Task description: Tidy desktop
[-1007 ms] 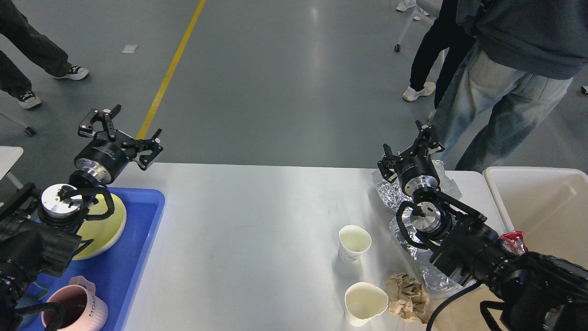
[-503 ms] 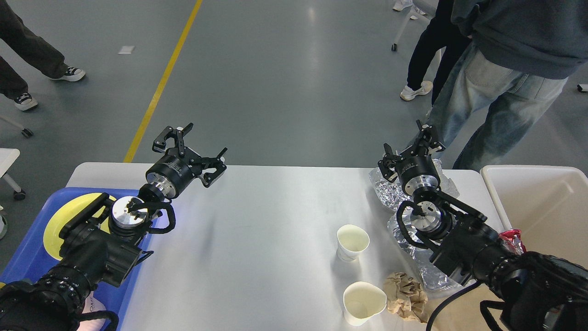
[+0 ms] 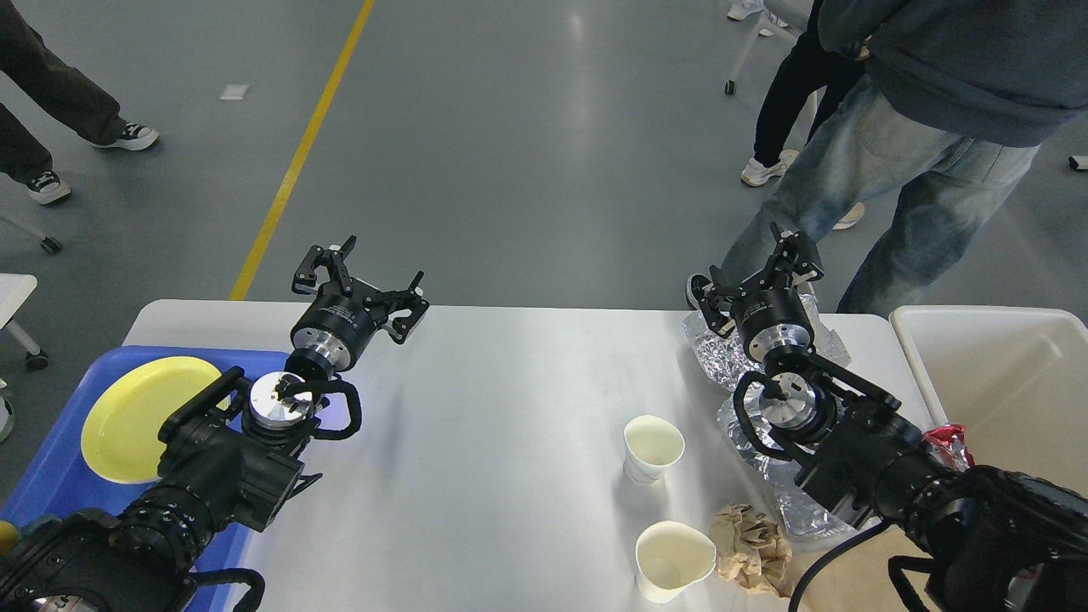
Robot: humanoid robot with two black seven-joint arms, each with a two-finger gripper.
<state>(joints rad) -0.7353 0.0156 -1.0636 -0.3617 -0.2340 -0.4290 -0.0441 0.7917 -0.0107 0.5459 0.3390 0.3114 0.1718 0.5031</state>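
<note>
The white desktop (image 3: 493, 425) fills the middle of the head view. Two white paper cups stand on it, one (image 3: 652, 448) right of centre and one (image 3: 674, 561) near the front edge. A crumpled brown paper ball (image 3: 752, 546) lies beside the front cup. Crumpled silver foil (image 3: 722, 357) lies under my right arm. My left gripper (image 3: 361, 276) is open and empty above the desktop's far left edge. My right gripper (image 3: 759, 272) is open and empty above the foil at the far right.
A blue tray (image 3: 51, 476) at the left holds a yellow plate (image 3: 136, 416). A white bin (image 3: 1011, 382) stands at the right, with a red wrapper (image 3: 950, 442) by its near wall. People (image 3: 901, 127) stand beyond the table's far right edge.
My left arm has swung right, from over the blue tray to over the desktop's left part, gripper still open. The right arm has not moved. The person's legs shifted.
</note>
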